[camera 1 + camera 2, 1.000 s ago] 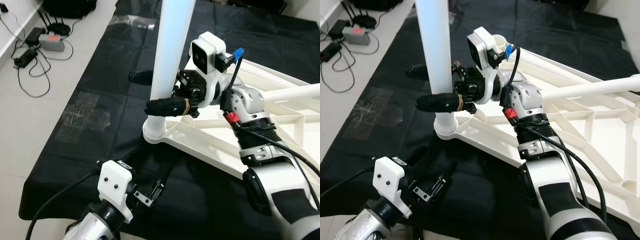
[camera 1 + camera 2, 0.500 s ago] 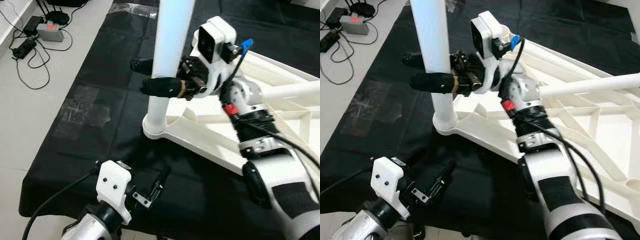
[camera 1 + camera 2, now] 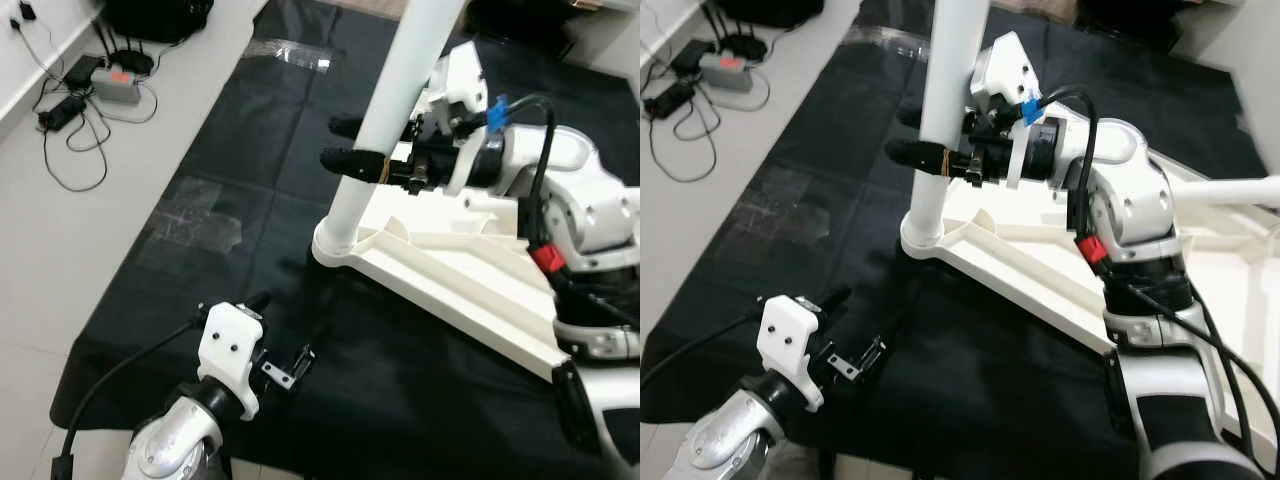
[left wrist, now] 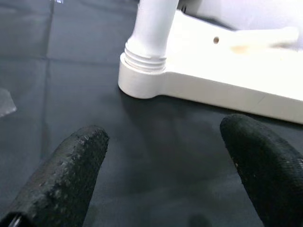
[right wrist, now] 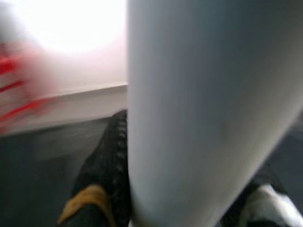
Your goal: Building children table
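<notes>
A black cloth, matte and slightly creased, covers a table above the floor of pale smooth tiles, its near edge ending just beside the left arm. On the cloth lies the white plastic tabletop, upside down, its underside ribbed with raised struts and its corner rounded into a socket. From that socket, at the corner nearest the cloth's left edge, rises a smooth white cylindrical table leg, with ridged thread rings visible at its base in the left wrist view, leaning a little. A second white leg lies across the tabletop toward the right. The right arm reaches forward and across the tabletop, bent at the elbow, wrist turned sideways, and the right gripper has its long black textured fingers straddling the leg partway up, one in front and one behind, pinching it. The left gripper hovers low over the cloth near its front edge, rough black fingers spread wide, pointing at the socket corner. Cables and a small grey box lie on the tiles at the far left.
</notes>
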`<state>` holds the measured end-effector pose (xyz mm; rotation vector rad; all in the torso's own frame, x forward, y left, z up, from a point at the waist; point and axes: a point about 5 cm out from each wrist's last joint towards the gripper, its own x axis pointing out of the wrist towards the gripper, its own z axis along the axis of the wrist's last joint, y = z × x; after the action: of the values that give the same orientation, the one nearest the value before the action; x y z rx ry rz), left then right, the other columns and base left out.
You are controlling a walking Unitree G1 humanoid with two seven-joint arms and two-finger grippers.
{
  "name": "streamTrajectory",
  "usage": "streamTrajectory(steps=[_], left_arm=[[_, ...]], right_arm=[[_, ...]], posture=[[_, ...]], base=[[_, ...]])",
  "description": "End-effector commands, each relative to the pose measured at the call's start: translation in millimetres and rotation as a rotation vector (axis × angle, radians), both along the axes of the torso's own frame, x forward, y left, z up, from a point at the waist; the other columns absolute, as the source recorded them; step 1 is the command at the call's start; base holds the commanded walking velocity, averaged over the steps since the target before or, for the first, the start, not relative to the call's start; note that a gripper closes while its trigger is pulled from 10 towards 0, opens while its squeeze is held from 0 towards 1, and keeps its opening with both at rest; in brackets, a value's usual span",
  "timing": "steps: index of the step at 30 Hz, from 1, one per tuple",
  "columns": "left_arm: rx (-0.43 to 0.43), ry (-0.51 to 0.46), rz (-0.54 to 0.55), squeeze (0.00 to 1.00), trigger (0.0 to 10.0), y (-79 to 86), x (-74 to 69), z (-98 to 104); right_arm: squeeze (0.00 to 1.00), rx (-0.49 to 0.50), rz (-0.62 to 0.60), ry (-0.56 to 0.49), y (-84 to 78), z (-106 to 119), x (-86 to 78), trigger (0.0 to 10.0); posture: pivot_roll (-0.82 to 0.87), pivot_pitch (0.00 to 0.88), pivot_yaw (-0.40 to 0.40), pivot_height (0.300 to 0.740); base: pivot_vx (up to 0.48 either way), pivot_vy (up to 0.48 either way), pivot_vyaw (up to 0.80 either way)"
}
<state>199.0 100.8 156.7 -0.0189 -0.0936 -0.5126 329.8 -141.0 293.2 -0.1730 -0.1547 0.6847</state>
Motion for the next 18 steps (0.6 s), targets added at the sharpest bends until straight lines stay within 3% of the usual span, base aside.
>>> streamTrajectory(steps=[1, 2, 3, 4, 5, 6, 7, 8, 9, 13, 14, 15, 16, 18], left_arm=[[-0.012, 0.03, 0.003, 0.0, 10.0, 0.5, 1.0, -10], [-0.012, 0.03, 0.003, 0.0, 10.0, 0.5, 1.0, -10], [-0.008, 0.027, 0.011, 0.0, 10.0, -0.3, 10.8, -14], [-0.008, 0.027, 0.011, 0.0, 10.0, -0.3, 10.8, -14], [-0.009, 0.024, 0.013, 0.0, 10.0, -0.8, 20.1, -18], [-0.009, 0.024, 0.013, 0.0, 10.0, -0.8, 20.1, -18], [-0.01, 0.021, 0.016, 0.0, 10.0, -0.5, 26.8, -21], [-0.01, 0.021, 0.016, 0.0, 10.0, -0.5, 26.8, -21], [-0.01, 0.017, 0.021, 0.0, 10.0, 0.4, 31.6, -23], [-0.012, 0.004, 0.032, 0.0, 10.0, 2.3, 37.9, -26], [-0.013, -0.005, 0.035, 0.0, 10.0, 2.8, 40.8, -27], [-0.013, -0.005, 0.035, 0.0, 10.0, 2.8, 40.8, -27], [-0.012, -0.007, 0.034, 0.0, 10.0, 3.0, 40.9, -26], [-0.013, -0.012, 0.034, 0.0, 10.0, 3.1, 41.5, -27]], right_arm=[[0.0, -0.06, -0.455, 0.173, -39.8, -53, -4.5, 0.0], [0.0, -0.06, -0.455, 0.173, -39.8, -53, -4.5, 0.0], [0.0, -0.003, -0.595, 0.283, -40.4, -90, -19.6, 0.0], [0.0, -0.003, -0.595, 0.283, -40.4, -90, -19.6, 0.0], [0.0, 0.056, -0.657, 0.351, -35.7, -111, -23.5, 0.0], [0.0, 0.056, -0.657, 0.351, -35.7, -111, -23.5, 0.0], [0.0, 0.106, -0.613, 0.376, -22.7, -117, -18.6, 0.0], [0.0, 0.106, -0.613, 0.376, -22.7, -117, -18.6, 0.0], [0.0, 0.153, -0.599, 0.393, -12.6, -116, -11.5, 0.0], [0.0, 0.185, -0.605, 0.428, 2.9, -108, -13.6, 0.0], [0.0, 0.174, -0.541, 0.467, 14.4, -105, -18.7, 1.5], [0.0, 0.174, -0.541, 0.467, 14.4, -105, -18.7, 1.5], [0.0, 0.142, -0.472, 0.473, 19.1, -103, -19.7, 10.0], [0.0, 0.122, -0.435, 0.475, 22.4, -102, -21.3, 10.0]], posture=[[-0.03, 0.1, -0.206, 0.74], [-0.03, 0.1, -0.206, 0.74], [-0.06, 0.063, -0.17, 0.74], [-0.06, 0.063, -0.17, 0.74], [-0.03, 0.029, -0.177, 0.74], [-0.03, 0.029, -0.177, 0.74], [-0.03, 0.016, -0.177, 0.74], [-0.03, 0.016, -0.177, 0.74], [-0.04, 0.001, -0.177, 0.74], [-0.04, 0.0, -0.177, 0.74], [-0.04, 0.0, -0.17, 0.74], [-0.04, 0.0, -0.17, 0.74], [-0.04, 0.003, -0.159, 0.74], [-0.04, 0.003, -0.159, 0.74]], base=[[0.0, 0.0, 0.0], [0.0, 0.0, 0.0], [0.0, 0.0, 0.0], [0.0, 0.0, 0.0], [0.0, 0.0, 0.0], [0.0, 0.0, 0.0], [0.0, 0.0, 0.0], [0.0, 0.0, 0.0], [0.0, 0.0, 0.0], [0.0, 0.0, 0.0], [0.0, 0.0, 0.0], [0.0, 0.0, 0.0], [0.0, 0.0, 0.0], [0.0, 0.0, 0.0]])
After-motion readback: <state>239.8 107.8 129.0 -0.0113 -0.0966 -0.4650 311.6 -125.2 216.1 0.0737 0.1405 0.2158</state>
